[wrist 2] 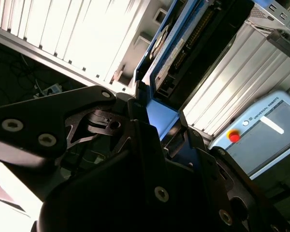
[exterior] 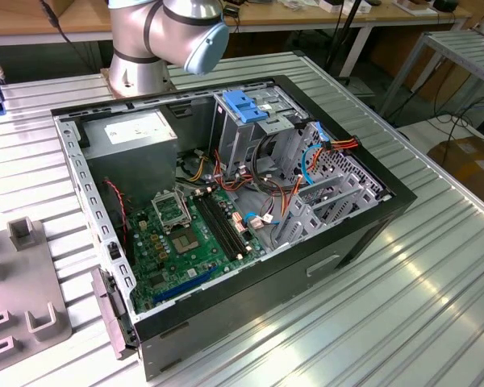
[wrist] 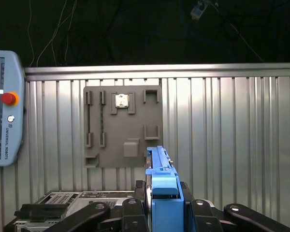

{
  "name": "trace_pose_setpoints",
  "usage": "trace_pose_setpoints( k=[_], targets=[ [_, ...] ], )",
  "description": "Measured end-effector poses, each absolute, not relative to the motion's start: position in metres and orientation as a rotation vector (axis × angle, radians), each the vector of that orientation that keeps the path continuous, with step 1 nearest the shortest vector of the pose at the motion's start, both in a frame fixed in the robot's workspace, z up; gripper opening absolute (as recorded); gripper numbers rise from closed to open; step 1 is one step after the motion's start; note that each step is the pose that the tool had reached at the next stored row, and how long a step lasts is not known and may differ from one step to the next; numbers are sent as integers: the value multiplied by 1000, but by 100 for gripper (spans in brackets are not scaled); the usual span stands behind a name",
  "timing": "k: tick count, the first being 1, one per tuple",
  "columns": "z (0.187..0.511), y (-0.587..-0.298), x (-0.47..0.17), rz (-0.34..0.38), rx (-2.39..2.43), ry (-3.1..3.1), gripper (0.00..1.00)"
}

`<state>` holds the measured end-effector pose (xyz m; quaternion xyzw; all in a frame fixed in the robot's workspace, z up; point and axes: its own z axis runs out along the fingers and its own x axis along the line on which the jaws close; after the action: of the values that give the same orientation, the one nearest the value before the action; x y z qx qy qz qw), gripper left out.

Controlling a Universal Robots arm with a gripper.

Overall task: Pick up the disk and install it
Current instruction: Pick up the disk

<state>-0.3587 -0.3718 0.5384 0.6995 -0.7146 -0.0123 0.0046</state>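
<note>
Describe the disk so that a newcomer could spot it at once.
Start at the black gripper in the first wrist view. Clamped in it, edge-on, is the disk; its bright blue bracket sets it apart from the grey fixture plate beyond.

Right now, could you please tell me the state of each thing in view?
disk: clamped edge-on in the end effector, not yet installed.
end effector: shut on the disk.
computer case: lying on its side, open, side panel off.
</note>
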Motion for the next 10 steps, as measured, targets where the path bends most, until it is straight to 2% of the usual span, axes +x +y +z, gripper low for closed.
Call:
trace_pose_setpoints(
  k=[10],
  targets=[
    [538, -372, -342, -38, 2191, -2238, 37]
  ],
)
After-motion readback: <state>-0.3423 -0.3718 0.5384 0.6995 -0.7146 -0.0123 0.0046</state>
